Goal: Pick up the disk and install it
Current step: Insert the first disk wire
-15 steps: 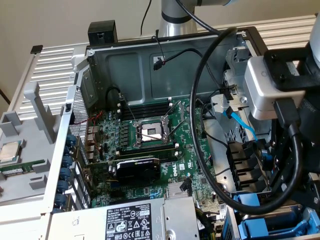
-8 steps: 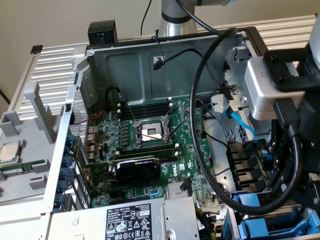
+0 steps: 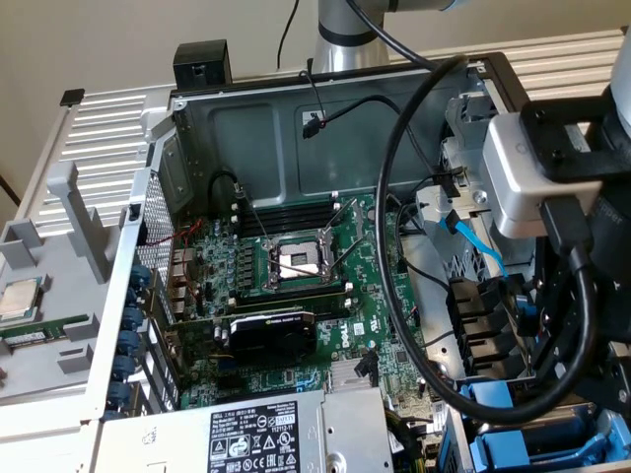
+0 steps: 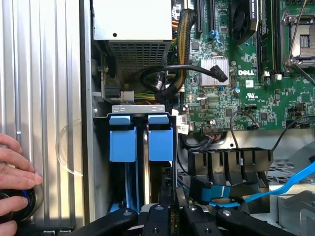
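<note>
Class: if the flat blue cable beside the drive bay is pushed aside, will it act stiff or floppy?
The blue cable is probably bendy but springy: a thin flat strip holding a gentle curve rather than sagging. It likely weighs little, being slim. It may spring back, since its end seems tucked under the black slotted bracket.

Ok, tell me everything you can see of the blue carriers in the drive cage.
Two bright blue plastic carriers stand side by side in the grey metal drive cage, seen edge-on. Each shows a small tab next to a longer flat panel, both smooth. A narrow dark gap with a thin silver edge separates them. They sit between the cage walls, beside the green motherboard.
</note>
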